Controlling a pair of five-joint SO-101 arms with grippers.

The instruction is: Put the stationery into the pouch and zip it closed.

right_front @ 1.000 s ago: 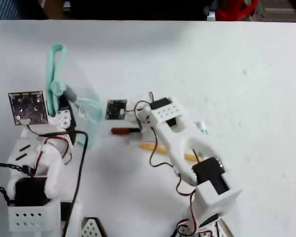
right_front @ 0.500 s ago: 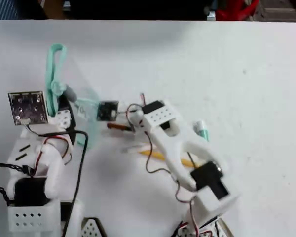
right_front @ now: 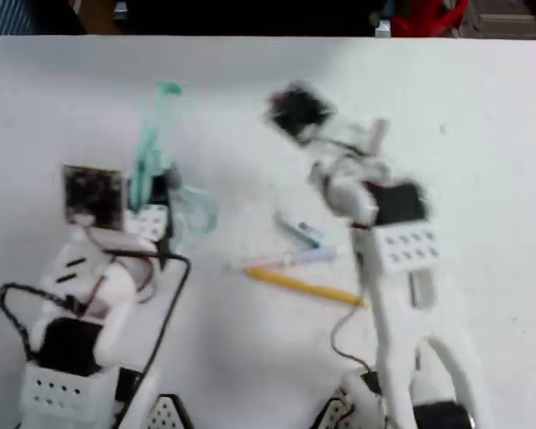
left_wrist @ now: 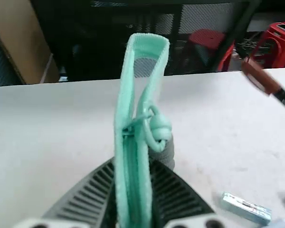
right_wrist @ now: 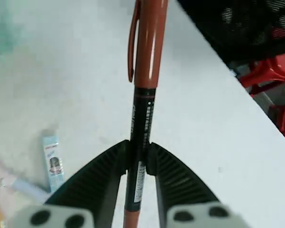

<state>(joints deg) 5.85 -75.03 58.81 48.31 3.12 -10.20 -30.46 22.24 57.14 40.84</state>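
Early days: left gripper (left_wrist: 134, 192) clamped mint-green zip pouch (left_wrist: 138, 118), right gripper (right_wrist: 137, 159) pinched brown plastic pen (right_wrist: 146, 57); yellow pencil (right_front: 304, 288), small blue packet (right_front: 299, 231) near pouch, unpacked.

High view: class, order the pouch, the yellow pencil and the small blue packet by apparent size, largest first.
1. Pouch, held up nearer the camera, so its lead over the pencil is unsure.
2. Yellow pencil.
3. Small blue packet, clearly smallest.

We've got white print running along the dark barrel of the pen (right_wrist: 141, 118), too fine for us to read. Near the pen, the small blue packet (right_wrist: 52, 160) carries a printed label, and we can't make that out either.
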